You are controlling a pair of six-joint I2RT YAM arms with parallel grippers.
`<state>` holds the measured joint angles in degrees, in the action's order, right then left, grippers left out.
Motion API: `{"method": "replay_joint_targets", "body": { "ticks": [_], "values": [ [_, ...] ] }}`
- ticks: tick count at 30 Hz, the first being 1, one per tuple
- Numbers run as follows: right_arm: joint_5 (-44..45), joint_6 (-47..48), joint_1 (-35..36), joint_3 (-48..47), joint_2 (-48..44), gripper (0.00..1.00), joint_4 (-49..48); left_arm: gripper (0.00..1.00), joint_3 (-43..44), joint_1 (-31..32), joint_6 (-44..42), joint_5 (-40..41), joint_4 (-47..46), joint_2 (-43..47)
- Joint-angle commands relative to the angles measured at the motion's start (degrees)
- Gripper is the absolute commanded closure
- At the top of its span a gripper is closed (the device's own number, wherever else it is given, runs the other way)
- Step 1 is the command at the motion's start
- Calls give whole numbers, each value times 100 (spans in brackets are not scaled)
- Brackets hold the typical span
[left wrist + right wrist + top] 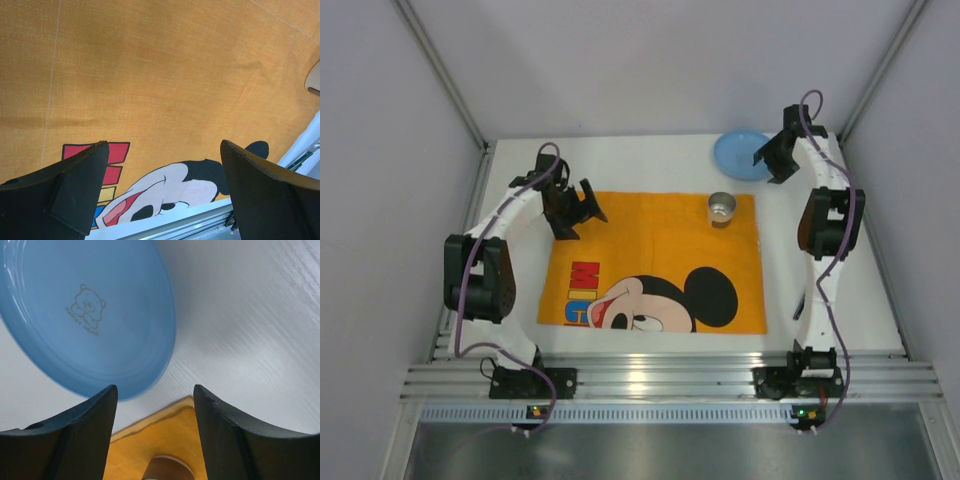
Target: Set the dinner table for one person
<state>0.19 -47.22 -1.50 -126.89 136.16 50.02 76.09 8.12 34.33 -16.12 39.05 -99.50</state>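
The white dinner table [650, 155] carries an orange cartoon-mouse placemat [650, 240]. A metal cup [721, 209] stands on the mat's far right corner, and its rim shows at the bottom of the right wrist view [167, 470]. A blue plate [738, 154] with a small bear print [85, 310] lies flat on the table at the back right. My right gripper [775, 160] hovers open just right of the plate, with nothing between its fingers [155, 390]. My left gripper [575, 212] hangs wide open over the mat's far left corner [162, 145], empty.
Grey walls enclose the table on three sides. An aluminium rail [660, 375] runs along the near edge by the arm bases. The mat's cartoon face [655, 300] lies toward the near side.
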Motion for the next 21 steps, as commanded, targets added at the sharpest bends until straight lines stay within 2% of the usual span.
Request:
{"method": "replay_joint_targets", "body": {
  "ticks": [1, 5, 8, 12, 13, 14, 16, 21],
  "values": [
    [104, -551, 44, -301, 270, 37, -545, 2, 169, -161, -66, -163, -125, -95],
    [140, -604, 97, -591, 692, 38, -563, 2, 143, -398, -119, -277, -143, -192],
    [236, -823, 106, -652, 868, 46, -563, 2, 29, -583, -189, -313, -161, -227],
    [473, -1131, 378, -1108, 1123, 71, -564, 2, -130, -750, -233, -365, -152, -271],
    [500, -1175, 387, -1162, 1193, 79, -572, 2, -147, -768, -233, -374, -152, -280],
    [526, -1210, 396, -1197, 1211, 91, -581, 2, -156, -768, -233, -374, -152, -280],
    [553, -1263, 378, -1259, 1220, 100, -616, 2, -156, -768, -233, -374, -126, -280],
    [421, -1272, 308, -1338, 931, 100, -870, 2, -130, -768, -251, -366, -90, -263]
  ]
}}
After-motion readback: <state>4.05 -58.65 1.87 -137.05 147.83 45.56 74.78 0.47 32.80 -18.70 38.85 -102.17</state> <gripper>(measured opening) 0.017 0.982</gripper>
